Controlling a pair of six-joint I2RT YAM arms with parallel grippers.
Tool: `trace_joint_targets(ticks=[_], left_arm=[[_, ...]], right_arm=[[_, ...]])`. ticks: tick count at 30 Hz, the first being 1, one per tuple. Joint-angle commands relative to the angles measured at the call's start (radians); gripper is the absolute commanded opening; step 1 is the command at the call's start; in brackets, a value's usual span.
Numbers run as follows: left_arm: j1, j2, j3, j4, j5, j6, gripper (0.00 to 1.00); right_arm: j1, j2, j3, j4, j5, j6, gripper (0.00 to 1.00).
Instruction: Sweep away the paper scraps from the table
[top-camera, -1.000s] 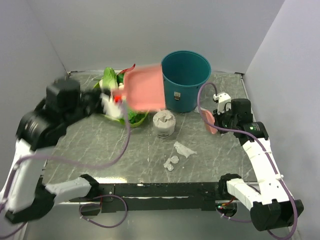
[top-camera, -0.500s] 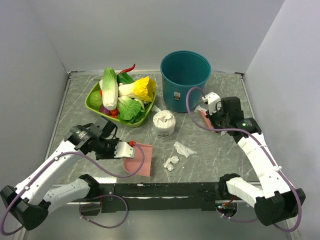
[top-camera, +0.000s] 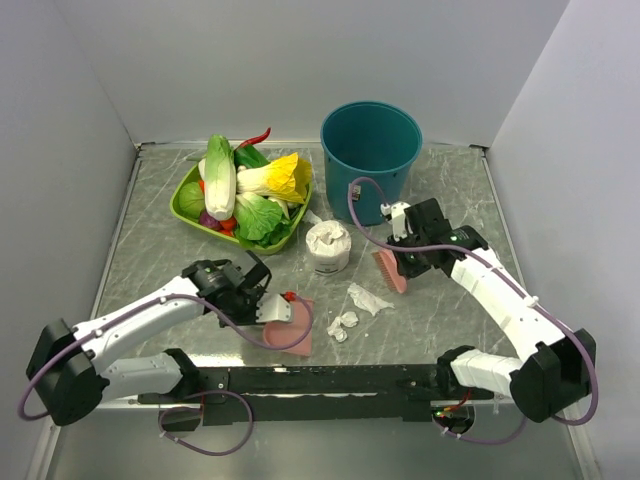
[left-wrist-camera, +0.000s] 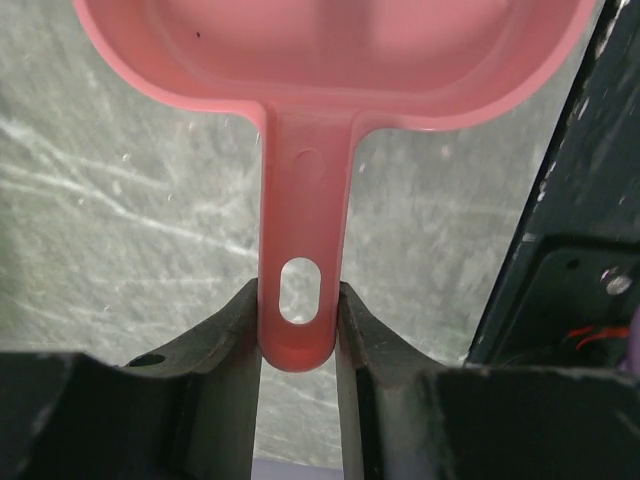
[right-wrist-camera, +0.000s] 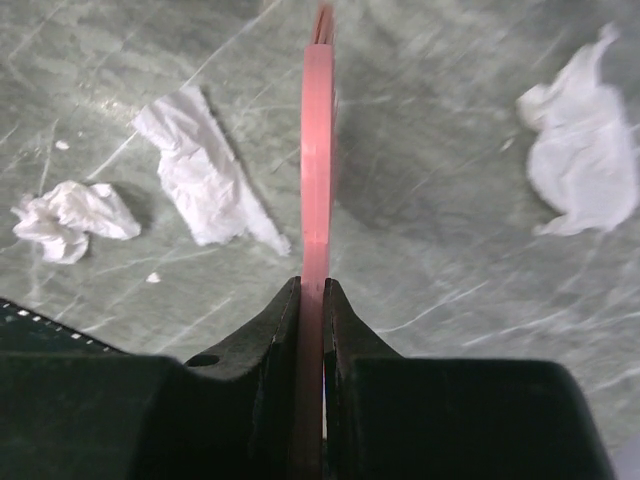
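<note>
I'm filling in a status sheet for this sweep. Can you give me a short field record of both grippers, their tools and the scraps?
left gripper: shut on the dustpan handle
dustpan: pink, near the table's front edge, visible part empty
right gripper: shut on the brush
brush: pink, just behind the scraps
scraps: white, loose on the table between dustpan and brush
bin: teal, at the back
</note>
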Motion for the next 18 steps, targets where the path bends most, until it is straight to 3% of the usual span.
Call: trace_joint_targets(ticks=[1,11,18], left_arm=[[-0.068,0.046,0.016,0.073,-0.025,-0.123,0.01],[-0.123,0.108,0.002,0.177,-0.025,-0.177,0.01],[-0.157,0.241,0.089,0.245,-0.025,-0.237,0.01]], right_arm=[[0.026,0.002,0.022,-0.033,-0.033,0.111,0.0],[0.081,0.033,-0.021,-0.017,-0.254,0.229,0.0],[0.086,0.06,-0.011,0.028,-0.456,0.308,0.0]])
